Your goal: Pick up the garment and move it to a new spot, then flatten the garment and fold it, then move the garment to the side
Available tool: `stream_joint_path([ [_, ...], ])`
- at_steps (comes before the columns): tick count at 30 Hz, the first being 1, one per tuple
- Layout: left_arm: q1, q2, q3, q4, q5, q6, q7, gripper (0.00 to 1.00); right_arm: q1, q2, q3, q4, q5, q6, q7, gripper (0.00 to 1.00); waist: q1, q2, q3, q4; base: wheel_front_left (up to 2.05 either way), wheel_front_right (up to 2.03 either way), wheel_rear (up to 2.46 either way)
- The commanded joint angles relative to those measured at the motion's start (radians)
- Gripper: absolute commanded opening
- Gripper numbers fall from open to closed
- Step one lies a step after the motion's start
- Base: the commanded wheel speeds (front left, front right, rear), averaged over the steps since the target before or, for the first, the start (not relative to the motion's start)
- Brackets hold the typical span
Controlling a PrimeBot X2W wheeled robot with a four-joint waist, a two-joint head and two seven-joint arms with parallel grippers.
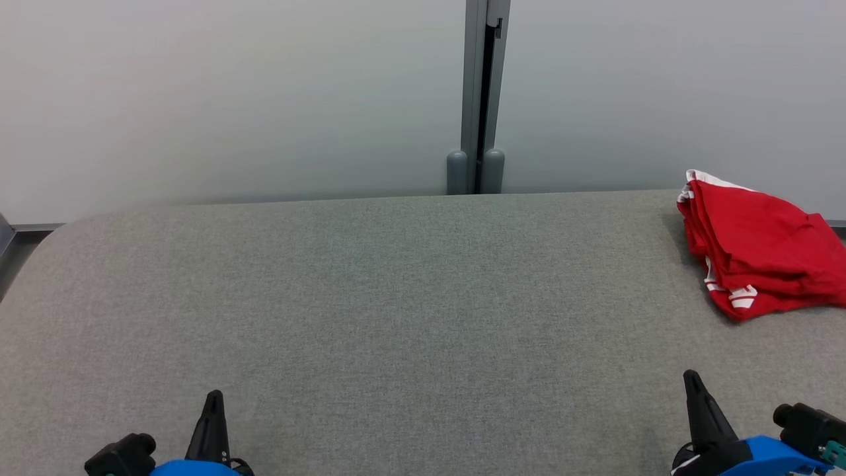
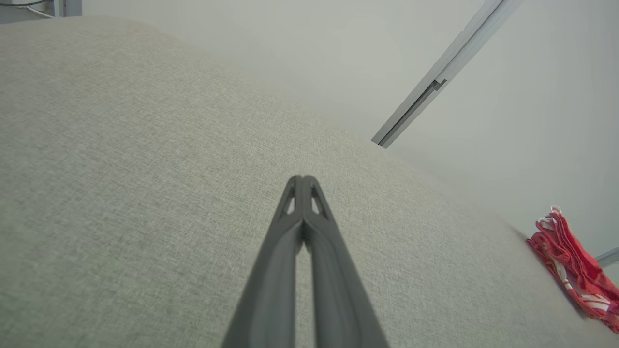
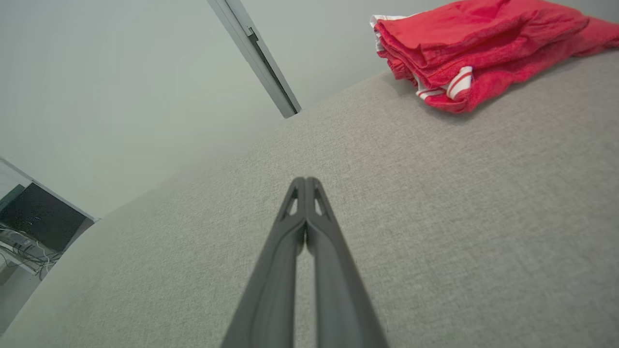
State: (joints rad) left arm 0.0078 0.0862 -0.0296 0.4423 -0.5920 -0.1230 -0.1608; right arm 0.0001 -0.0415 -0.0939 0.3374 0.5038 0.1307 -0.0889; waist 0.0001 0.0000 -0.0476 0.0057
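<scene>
A red garment [image 1: 760, 244] with white striped trim lies folded in a compact stack at the far right of the grey fabric table [image 1: 396, 317]. The same stack appears at the lower right of the left wrist view as the garment [image 2: 575, 266], and at the top right of the right wrist view as the garment [image 3: 474, 43]. My left gripper [image 1: 213, 400] rests at the lower left, shut and holding nothing, its tips together [image 2: 302, 181]. Low at the right, my right gripper [image 1: 691, 378] is also shut and empty, tips meeting [image 3: 305, 181], well short of the garment.
A pale wall runs behind the table, split by a grey vertical post [image 1: 481, 92]. The table's left corner is rounded [image 1: 46, 238]. Off its edge in the right wrist view are a dark monitor and cables [image 3: 34, 222].
</scene>
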Motion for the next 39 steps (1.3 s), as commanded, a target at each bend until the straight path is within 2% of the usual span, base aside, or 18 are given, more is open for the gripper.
stream_joint_path([
  [1, -0.038, 0.000, 0.013, -0.025, -0.042, -0.002, 0.009, 0.00, -0.034, -0.005, -0.002, -0.021, 0.050, 0.000, 0.007, 0.00, 0.0000, 0.0000, 0.001, 0.000, 0.00, 0.00, 0.00],
  [20, -0.062, -0.009, 0.047, -0.073, -0.302, -0.004, 0.079, 0.00, -0.056, -0.007, -0.006, -0.042, 0.331, 0.000, 0.059, 0.00, 0.0000, 0.0000, 0.010, -0.001, 0.00, 0.00, 0.00],
  [39, -0.082, -0.016, 0.077, -0.111, -0.514, -0.006, 0.138, 0.00, -0.074, -0.009, -0.011, -0.059, 0.561, 0.000, 0.102, 0.00, 0.0000, 0.0000, 0.019, -0.002, 0.00, 0.00, 0.00],
])
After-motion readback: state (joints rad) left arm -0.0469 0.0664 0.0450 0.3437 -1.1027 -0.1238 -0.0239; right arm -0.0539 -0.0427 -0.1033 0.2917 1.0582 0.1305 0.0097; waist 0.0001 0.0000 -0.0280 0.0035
